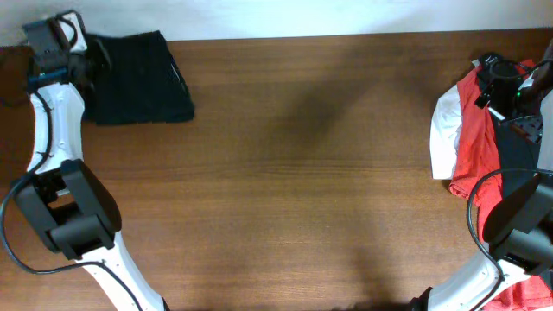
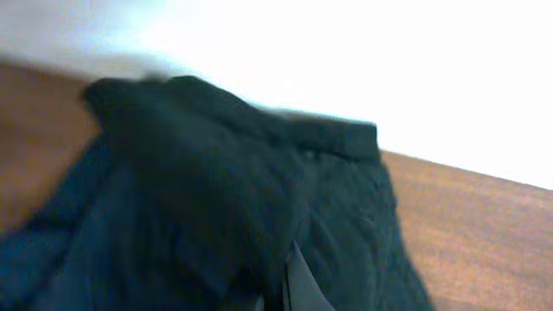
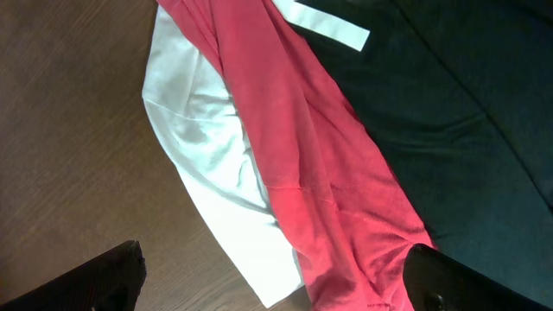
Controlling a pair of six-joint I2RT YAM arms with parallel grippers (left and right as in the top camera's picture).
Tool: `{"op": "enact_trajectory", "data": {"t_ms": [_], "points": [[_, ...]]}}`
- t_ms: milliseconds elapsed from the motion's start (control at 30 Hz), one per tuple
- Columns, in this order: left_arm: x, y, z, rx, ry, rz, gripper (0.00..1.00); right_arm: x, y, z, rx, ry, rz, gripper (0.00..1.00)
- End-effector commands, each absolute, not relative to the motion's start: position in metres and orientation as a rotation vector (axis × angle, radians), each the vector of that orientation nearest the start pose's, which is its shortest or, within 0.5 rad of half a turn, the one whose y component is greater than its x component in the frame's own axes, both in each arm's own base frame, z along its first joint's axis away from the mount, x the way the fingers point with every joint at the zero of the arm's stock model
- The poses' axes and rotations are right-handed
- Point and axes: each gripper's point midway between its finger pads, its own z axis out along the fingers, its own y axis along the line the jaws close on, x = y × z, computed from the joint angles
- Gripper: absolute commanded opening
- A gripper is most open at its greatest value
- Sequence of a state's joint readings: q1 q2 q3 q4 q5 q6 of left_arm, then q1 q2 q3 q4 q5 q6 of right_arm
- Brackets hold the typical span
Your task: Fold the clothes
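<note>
A folded black garment (image 1: 138,78) lies at the table's far left corner; the blurred left wrist view is filled with it (image 2: 225,173). My left gripper (image 1: 76,59) is at its left edge, and its fingertips (image 2: 289,289) sit close together over the dark cloth. At the right edge lies a heap of a red garment (image 1: 479,138), a white garment (image 1: 443,130) and a black garment (image 1: 517,151). My right gripper (image 1: 498,82) hovers open and empty over the heap (image 3: 276,272), above the red (image 3: 302,147) and white (image 3: 207,164) cloth.
The brown wooden table (image 1: 302,173) spans the view, with a white wall along its far edge. The black cloth in the heap (image 3: 449,104) carries a white strip (image 3: 328,26). More red fabric (image 1: 527,295) shows at the bottom right corner.
</note>
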State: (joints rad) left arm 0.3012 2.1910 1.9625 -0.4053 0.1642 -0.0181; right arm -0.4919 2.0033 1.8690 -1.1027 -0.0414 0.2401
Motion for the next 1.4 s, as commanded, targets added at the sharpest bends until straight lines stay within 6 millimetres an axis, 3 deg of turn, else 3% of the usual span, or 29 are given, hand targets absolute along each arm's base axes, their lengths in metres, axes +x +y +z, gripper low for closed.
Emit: {"op": "enact_trajectory", "data": {"t_ms": [0, 100, 267, 367, 467, 567, 733, 833, 867, 933, 1000, 1100, 1133, 1167, 1200, 1233, 1267, 1367], "points": [[0.619, 0.146, 0.255, -0.052, 2.032, 0.090, 0.01, 0.412, -0.214, 0.160, 1.001, 2.589, -0.016, 0.99], [0.627, 0.146, 0.268, -0.038, 1.968, 0.121, 0.01, 0.412, -0.214, 0.160, 1.001, 2.589, -0.016, 0.99], [0.634, 0.173, 0.276, -0.055, 1.906, 0.316, 0.01, 0.412, -0.214, 0.160, 1.001, 2.589, -0.016, 0.99], [0.640, 0.176, 0.253, -0.061, 1.938, 0.315, 0.01, 0.412, -0.214, 0.160, 1.001, 2.589, -0.016, 0.99], [0.647, 0.190, 0.215, -0.105, 1.981, 0.369, 0.01, 0.412, -0.214, 0.160, 1.001, 2.589, -0.016, 0.99], [0.651, 0.205, 0.189, -0.138, 1.997, 0.407, 0.01, 0.412, -0.214, 0.160, 1.001, 2.589, -0.016, 0.99], [0.644, 0.245, 0.178, -0.203, 1.982, 0.456, 0.01, 0.412, -0.214, 0.160, 1.001, 2.589, -0.016, 0.99], [0.632, 0.259, 0.151, -0.233, 2.068, 0.458, 0.49, 0.412, -0.214, 0.160, 1.001, 2.589, -0.016, 0.99], [0.627, 0.264, 0.146, -0.250, 2.090, 0.475, 0.49, 0.412, -0.214, 0.160, 1.001, 2.589, -0.016, 0.99], [0.623, 0.264, 0.149, -0.264, 2.104, 0.476, 0.73, 0.412, -0.214, 0.160, 1.001, 2.589, -0.016, 0.99], [0.615, 0.246, 0.167, -0.351, 2.114, 0.388, 0.99, 0.412, -0.214, 0.160, 1.001, 2.589, -0.016, 0.99], [0.621, 0.182, 0.192, -0.214, 2.128, 0.106, 0.98, 0.412, -0.214, 0.160, 1.001, 2.589, -0.016, 0.99], [0.628, 0.161, 0.195, -0.155, 2.114, 0.032, 0.89, 0.412, -0.214, 0.160, 1.001, 2.589, -0.016, 0.99], [0.631, 0.154, 0.192, -0.146, 2.117, 0.037, 0.76, 0.412, -0.214, 0.160, 1.001, 2.589, -0.016, 0.99], [0.635, 0.152, 0.190, -0.146, 2.111, 0.053, 0.54, 0.412, -0.214, 0.160, 1.001, 2.589, -0.016, 0.99], [0.640, 0.153, 0.184, -0.150, 2.102, 0.074, 0.22, 0.412, -0.214, 0.160, 1.001, 2.589, -0.016, 0.99], [0.645, 0.161, 0.168, -0.176, 2.107, 0.118, 0.03, 0.412, -0.214, 0.160, 1.001, 2.589, -0.016, 0.99], [0.637, 0.200, 0.115, -0.295, 2.182, 0.280, 0.02, 0.412, -0.214, 0.160, 1.001, 2.589, -0.016, 0.99]]}}
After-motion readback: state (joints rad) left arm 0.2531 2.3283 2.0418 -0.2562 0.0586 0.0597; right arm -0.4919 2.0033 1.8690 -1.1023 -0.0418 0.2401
